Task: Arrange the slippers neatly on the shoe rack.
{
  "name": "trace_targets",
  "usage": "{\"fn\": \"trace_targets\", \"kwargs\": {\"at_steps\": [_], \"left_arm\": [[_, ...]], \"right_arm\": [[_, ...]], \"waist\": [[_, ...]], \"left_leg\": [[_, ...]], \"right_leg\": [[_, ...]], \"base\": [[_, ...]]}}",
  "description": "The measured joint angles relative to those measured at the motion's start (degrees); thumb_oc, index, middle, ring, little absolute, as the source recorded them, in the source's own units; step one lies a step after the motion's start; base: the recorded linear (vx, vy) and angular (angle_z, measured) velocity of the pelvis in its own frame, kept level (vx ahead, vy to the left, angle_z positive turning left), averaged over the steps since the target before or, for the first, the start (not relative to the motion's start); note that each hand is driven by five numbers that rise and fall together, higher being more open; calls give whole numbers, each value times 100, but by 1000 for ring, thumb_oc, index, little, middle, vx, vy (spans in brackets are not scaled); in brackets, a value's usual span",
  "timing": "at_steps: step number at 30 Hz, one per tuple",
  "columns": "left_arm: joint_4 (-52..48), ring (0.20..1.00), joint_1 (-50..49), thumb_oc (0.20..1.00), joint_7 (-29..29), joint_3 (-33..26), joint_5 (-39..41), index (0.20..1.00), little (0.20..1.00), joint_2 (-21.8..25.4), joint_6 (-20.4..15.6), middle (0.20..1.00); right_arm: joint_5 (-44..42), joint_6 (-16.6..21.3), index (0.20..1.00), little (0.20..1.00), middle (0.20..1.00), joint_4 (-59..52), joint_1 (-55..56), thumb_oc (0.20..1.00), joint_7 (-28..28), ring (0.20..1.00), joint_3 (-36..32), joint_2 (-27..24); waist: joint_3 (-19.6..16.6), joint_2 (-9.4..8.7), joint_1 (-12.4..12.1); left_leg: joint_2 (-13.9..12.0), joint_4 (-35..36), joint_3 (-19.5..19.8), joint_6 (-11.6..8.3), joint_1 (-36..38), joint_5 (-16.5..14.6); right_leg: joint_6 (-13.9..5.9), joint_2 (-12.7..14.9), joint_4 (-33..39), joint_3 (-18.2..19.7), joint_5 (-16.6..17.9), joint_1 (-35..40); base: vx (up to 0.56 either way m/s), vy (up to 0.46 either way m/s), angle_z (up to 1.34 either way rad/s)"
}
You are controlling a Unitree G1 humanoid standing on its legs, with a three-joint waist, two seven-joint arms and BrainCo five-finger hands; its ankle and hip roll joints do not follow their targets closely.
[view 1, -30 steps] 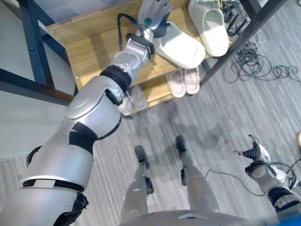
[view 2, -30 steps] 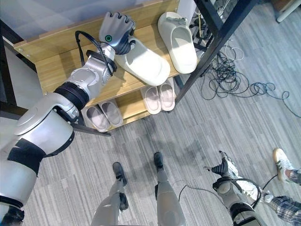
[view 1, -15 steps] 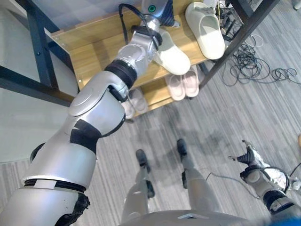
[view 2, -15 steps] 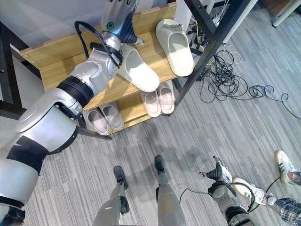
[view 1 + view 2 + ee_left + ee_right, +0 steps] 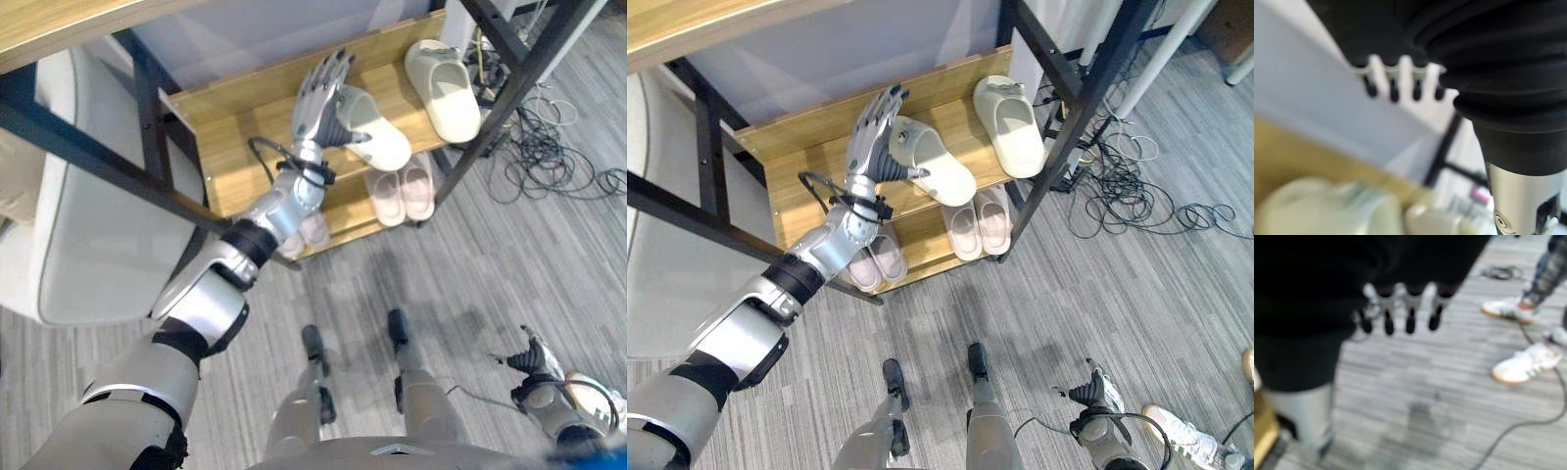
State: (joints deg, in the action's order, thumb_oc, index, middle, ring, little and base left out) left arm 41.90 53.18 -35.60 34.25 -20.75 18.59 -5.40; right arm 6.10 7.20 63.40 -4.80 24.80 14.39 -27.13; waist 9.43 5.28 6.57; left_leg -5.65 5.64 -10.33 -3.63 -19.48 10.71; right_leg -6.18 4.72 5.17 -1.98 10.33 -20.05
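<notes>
Reaching over the rack's (image 5: pixel 225 108) upper shelf in the left eye view, the left hand (image 5: pixel 321 98) has straight, spread fingers (image 5: pixel 335 67) just beside a cream slipper (image 5: pixel 377 127); a second slipper (image 5: pixel 446 88) lies apart.

In the right eye view, pink pairs (image 5: pixel 980 223) sit on the lower shelf.

In the right wrist view, the right hand's (image 5: pixel 1400 308) relaxed fingers hang above the floor (image 5: pixel 1415 391), near a person's shoes (image 5: pixel 1520 369).

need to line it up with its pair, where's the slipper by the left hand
The slipper lies angled on the rack's upper shelf, beside the left hand, left of the other cream slipper.
</notes>
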Motion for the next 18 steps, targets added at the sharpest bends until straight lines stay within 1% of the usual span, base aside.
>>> {"fn": "trace_targets", "kwargs": {"at_steps": [4,7,8,9,10,11,12,13,14,15,17,18], "left_arm": [[28,1000,-126,1000,155,3,0,1000,1000,8,-17,1000],[-5,1000,-132,1000,193,-3,1,1000,1000,14,-35,1000],[-13,1000,-145,1000,193,-7,1,1000,1000,16,-64,1000],[-72,1000,-305,1000,211,-50,0,1000,1000,18,-126,1000],[-228,1000,-531,1000,333,-56,-1,1000,1000,-1,-182,1000],[-228,1000,-531,1000,333,-57,0,1000,1000,-1,-182,1000],[65,1000,-584,1000,621,173,-181,1000,1000,-9,-131,1000],[204,1000,-724,1000,719,301,-258,1000,1000,-7,-101,1000],[313,1000,-839,1000,800,469,-311,1000,1000,-13,-90,1000],[385,1000,-883,1000,813,572,-376,1000,1000,-24,-110,1000],[513,1000,-907,1000,821,615,-486,1000,1000,-25,-99,1000],[513,1000,-909,1000,821,612,-485,1000,1000,-2,-97,1000]], "right_arm": [[-35,7,1000,1000,1000,-5,-16,1000,-42,1000,-133,0],[-170,8,1000,1000,1000,-21,-2,1000,-113,1000,-164,41],[-257,6,1000,1000,1000,-39,4,1000,-124,1000,-236,78],[-423,9,1000,1000,1000,-102,3,1000,-162,1000,-449,228],[-698,68,1000,1000,1000,-156,57,1000,-211,1000,-600,379],[-698,68,1000,1000,1000,-156,57,1000,-211,1000,-600,380],[-700,75,1000,1000,1000,-698,277,1000,-216,1000,-510,401],[-698,120,1000,1000,1000,-903,390,1000,-219,1000,-438,436],[-702,160,1000,1000,1000,-1103,497,1000,-220,1000,-402,453],[-701,231,1000,1000,1000,-1203,549,1000,-217,1000,-374,452],[-700,256,1000,1000,1000,-1226,498,1000,-214,1000,-337,452],[-700,255,1000,1000,1000,-1211,504,1000,-209,1000,-342,453]], "waist": [[2,-4,-24],[-1,0,-4],[-5,6,11],[-8,11,40],[-130,-12,32],[-131,-11,32],[-107,-31,21],[-95,-65,28],[-106,-86,14],[-106,-116,11],[-107,-121,-84],[-100,-131,-135]], "left_leg": [[6,1,87,2,76,-2],[-4,2,105,-28,291,-25],[-5,2,109,-37,366,-36],[-19,2,99,-58,552,-80],[-65,3,58,-82,693,-122],[-65,3,58,-82,693,-122],[-53,-26,147,-7,955,-80],[-62,-25,182,7,1198,-110],[-88,4,239,-56,1386,-196],[-78,6,286,-127,1445,-253],[-66,4,408,-143,1277,-259],[-38,3,533,-148,1137,-255]], "right_leg": [[26,8,1,-70,-24,120],[28,0,2,-94,-66,340],[25,-1,2,-102,-83,418],[25,-17,3,-91,-127,598],[48,-65,2,-50,-171,713],[48,-65,2,-50,-171,713],[90,-85,4,-58,-130,987],[53,-91,6,-48,-163,1217],[35,-97,20,-46,-235,1400],[11,-85,35,-57,-319,1446],[29,-85,35,-61,-330,1342],[32,-80,34,-77,-327,1214]], "base": [[30,-31,10],[63,-28,2],[68,-27,-2],[44,-22,-2],[35,-7,-3],[38,19,3],[36,26,-1],[12,29,-5],[0,0,0],[-71,37,6],[-83,39,15],[-58,16,14]]}}
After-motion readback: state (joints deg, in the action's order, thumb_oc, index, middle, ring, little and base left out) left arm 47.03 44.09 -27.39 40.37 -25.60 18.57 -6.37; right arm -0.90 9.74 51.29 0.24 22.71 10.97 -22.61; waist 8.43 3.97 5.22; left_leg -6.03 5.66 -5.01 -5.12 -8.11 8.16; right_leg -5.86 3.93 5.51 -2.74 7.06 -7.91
